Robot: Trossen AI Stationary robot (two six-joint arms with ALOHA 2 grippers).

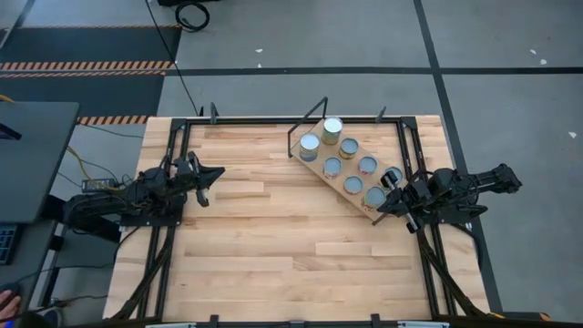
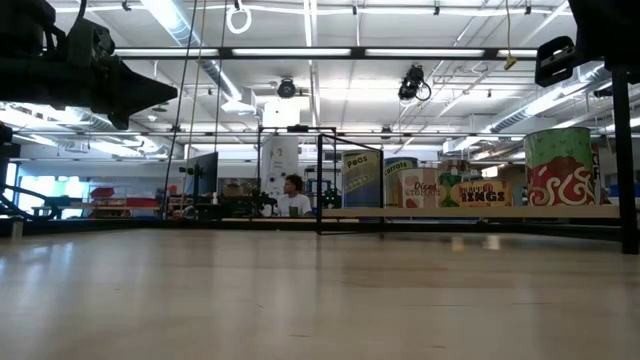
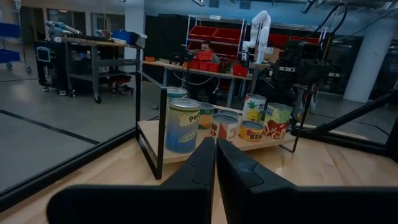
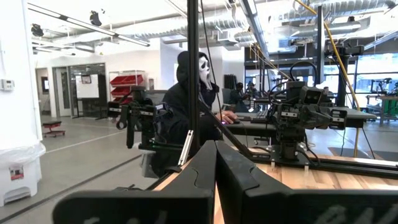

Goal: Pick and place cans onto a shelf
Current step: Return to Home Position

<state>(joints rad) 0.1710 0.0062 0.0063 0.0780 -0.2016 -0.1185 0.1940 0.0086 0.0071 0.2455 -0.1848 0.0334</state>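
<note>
Left gripper [image 3: 215, 143] was over the table's left side, fingers pressed together, holding nothing, well apart from everything. Cans [image 1: 349, 146] stood in two rows on the wooden shelf [image 3: 149, 132], set diagonally right of centre. Right gripper [image 4: 216, 144], also closed and empty, hung just beside the shelf's near end. Risk: a careless sweep home could clip that end, shifting the shelf and toppling the nearest can.

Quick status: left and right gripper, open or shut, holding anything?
Left gripper: shut, empty, over the left side of the table.
Right gripper: shut, empty, at the table's right edge.
</note>
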